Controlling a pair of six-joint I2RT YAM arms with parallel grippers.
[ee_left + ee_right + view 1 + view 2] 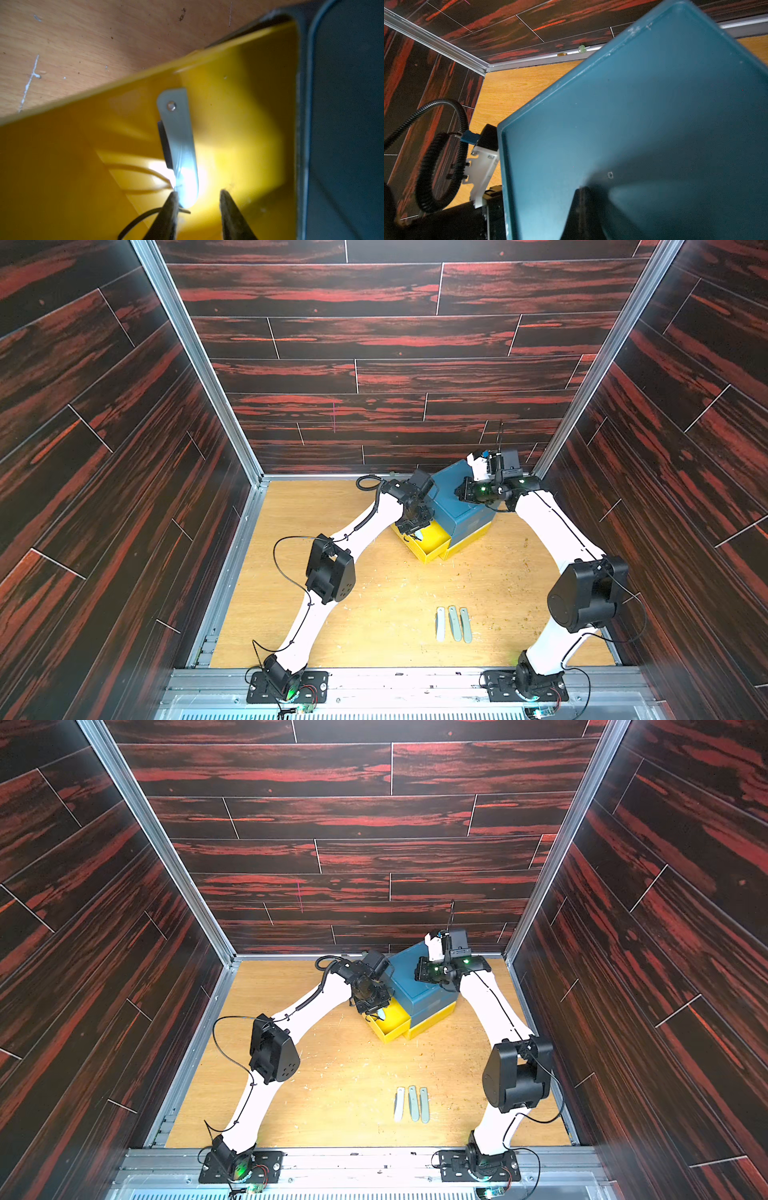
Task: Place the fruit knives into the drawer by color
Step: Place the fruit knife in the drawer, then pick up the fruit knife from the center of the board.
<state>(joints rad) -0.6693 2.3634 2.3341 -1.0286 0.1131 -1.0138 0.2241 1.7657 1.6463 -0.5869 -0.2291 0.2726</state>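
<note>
We are dropping a whitish knife (pixel 178 143) from our parted left end effector (pixel 198 193) into the yellow drawer (pixel 255 99); three knives (pixel 454 623) are waiting.

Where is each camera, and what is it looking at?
Top views: high in front, looking down at table, left arm, right arm, three knives.
Left wrist: on the left arm, looking into the yellow drawer at a pale knife; left gripper shows.
Right wrist: on the right arm, looking across the blue cabinet; right gripper shows.
Shared: the blue cabinet, in top and right wrist views.
</note>
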